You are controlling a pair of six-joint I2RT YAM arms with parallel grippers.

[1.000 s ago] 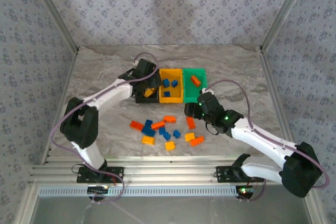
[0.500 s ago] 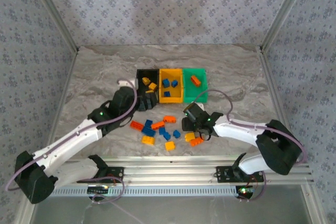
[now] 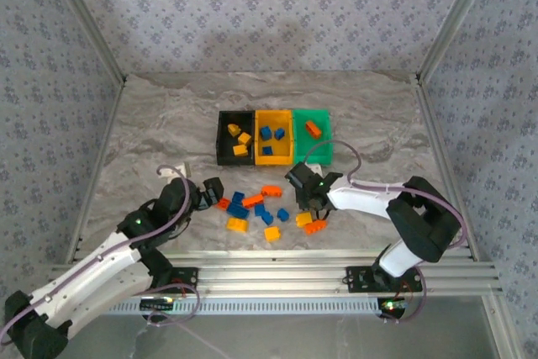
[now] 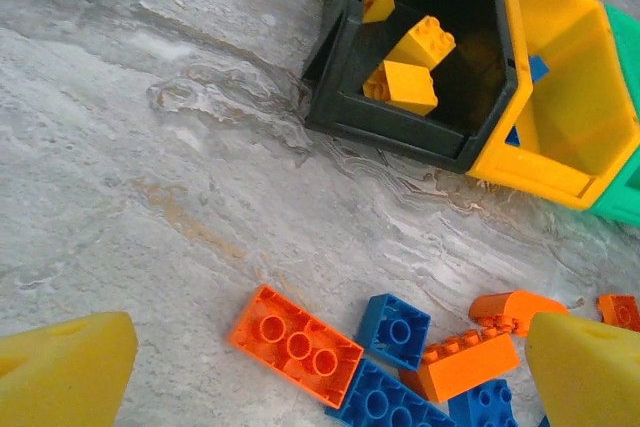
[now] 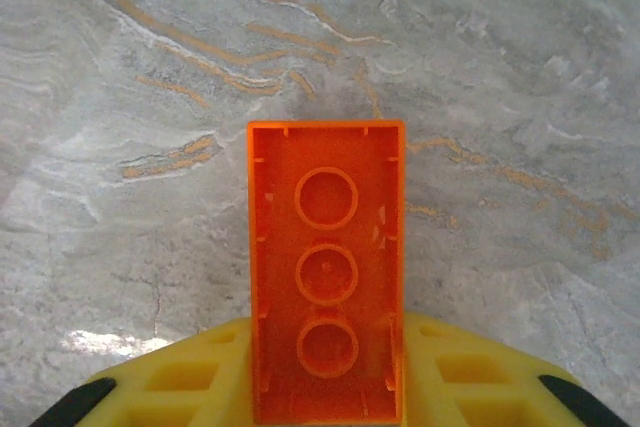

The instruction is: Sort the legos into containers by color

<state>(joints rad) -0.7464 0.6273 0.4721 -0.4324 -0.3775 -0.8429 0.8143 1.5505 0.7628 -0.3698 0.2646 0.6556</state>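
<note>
Three joined containers stand mid-table: black (image 3: 235, 160) holding yellow legos (image 4: 410, 82), yellow-orange (image 3: 273, 159) holding blue ones, and green (image 3: 314, 149) holding a red-orange one (image 3: 313, 129). Loose legos (image 3: 256, 208) in blue, red-orange and yellow lie in front of them. My right gripper (image 3: 304, 200) is closing on an upside-down red-orange lego (image 5: 326, 247), low over the table; its yellow fingers (image 5: 180, 382) are at both long sides. My left gripper (image 3: 206, 193) stands wide open at the pile's left edge, over an upside-down red-orange lego (image 4: 297, 344) and blue ones (image 4: 398, 330).
The black bin's front corner (image 4: 400, 137) and the yellow-orange bin's wall (image 4: 560, 117) lie just beyond the left gripper. Patterned walls close in the marble table (image 3: 151, 124) on three sides. A metal rail (image 3: 269, 275) runs along the near edge.
The left arm pulled back from the black bin toward the loose pile, jaws fully open. The right gripper moved onto a red-orange lego and is closing on it.
</note>
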